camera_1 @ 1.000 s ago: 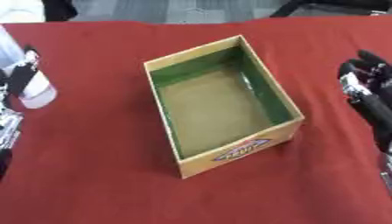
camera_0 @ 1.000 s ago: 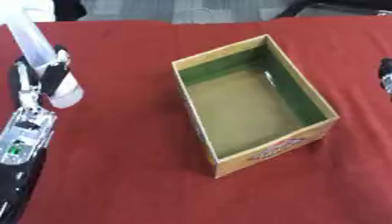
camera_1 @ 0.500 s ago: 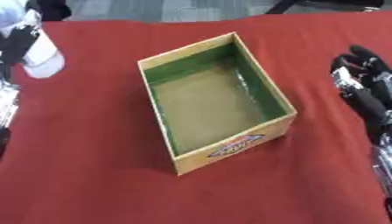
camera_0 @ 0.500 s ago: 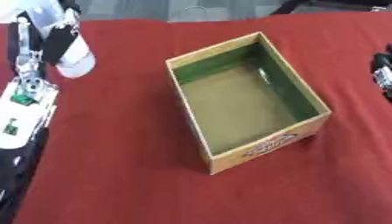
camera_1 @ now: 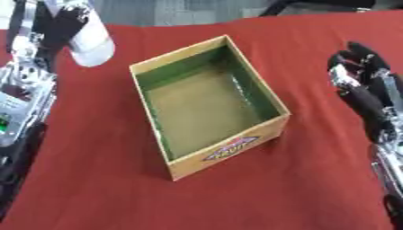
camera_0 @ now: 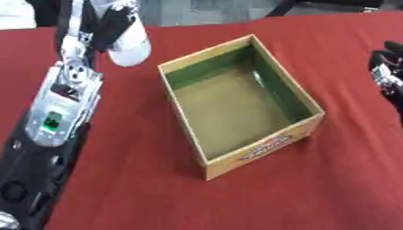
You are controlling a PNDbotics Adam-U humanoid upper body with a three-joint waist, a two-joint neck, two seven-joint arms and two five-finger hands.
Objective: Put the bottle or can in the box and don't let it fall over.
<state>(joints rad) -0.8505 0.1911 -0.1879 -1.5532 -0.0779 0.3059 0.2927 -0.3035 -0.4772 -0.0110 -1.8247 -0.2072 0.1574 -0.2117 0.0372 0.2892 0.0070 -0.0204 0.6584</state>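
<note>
the left hand (camera_0: 106, 24), fingers wrapped round a white bottle (camera_0: 130, 45), has lifted it closer to the box (camera_0: 240, 105); the right hand (camera_1: 354, 67) waits beside the box, fingers relaxed.

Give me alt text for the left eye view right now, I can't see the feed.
The robot's left hand, fingers curled round a white bottle, holds it at the upper left, beside an open cardboard box with a green lining and nothing inside. The box sits on a red tablecloth. The right hand shows at the right edge, apart from the box.
</note>
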